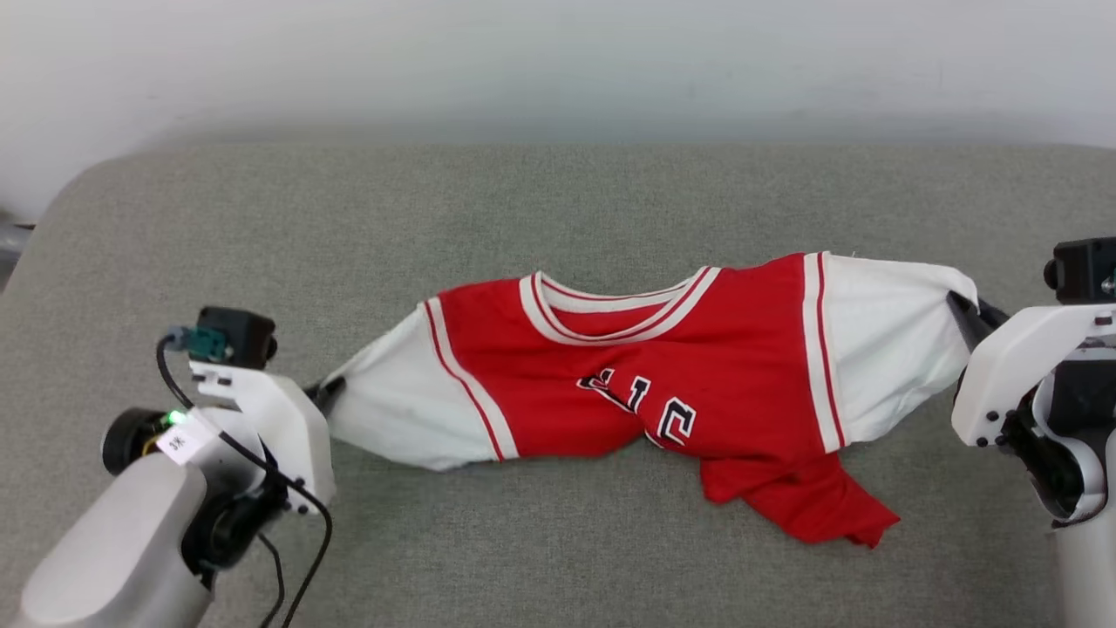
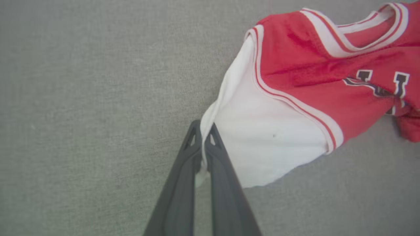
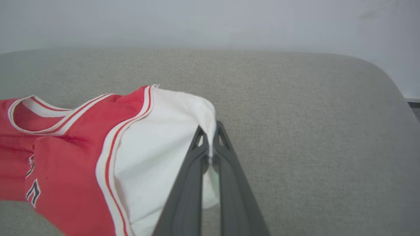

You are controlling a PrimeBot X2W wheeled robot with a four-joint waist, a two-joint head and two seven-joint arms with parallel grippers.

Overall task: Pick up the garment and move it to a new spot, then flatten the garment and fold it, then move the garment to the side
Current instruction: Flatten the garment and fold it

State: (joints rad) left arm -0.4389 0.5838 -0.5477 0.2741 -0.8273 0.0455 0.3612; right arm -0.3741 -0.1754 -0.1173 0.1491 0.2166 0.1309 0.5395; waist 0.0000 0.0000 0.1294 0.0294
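The garment (image 1: pixel 663 384), a red jersey with white sleeves, striped trim and dark lettering, lies stretched sideways across the grey cushion (image 1: pixel 558 218). My left gripper (image 1: pixel 318 392) is shut on the tip of its left white sleeve (image 2: pixel 262 141); the wrist view shows white cloth pinched between my left gripper's (image 2: pixel 203 131) two dark fingers. My right gripper (image 1: pixel 963 314) is shut on the edge of the right white sleeve (image 3: pixel 157 154), with white cloth caught between my right gripper's (image 3: pixel 208 129) fingers. A red hem corner (image 1: pixel 811 506) trails toward the front.
The grey cushion has rounded back corners and ends at a pale wall (image 1: pixel 558 61). Bare cushion lies behind the jersey and in front of it. A black cable (image 1: pixel 288 523) loops off my left wrist.
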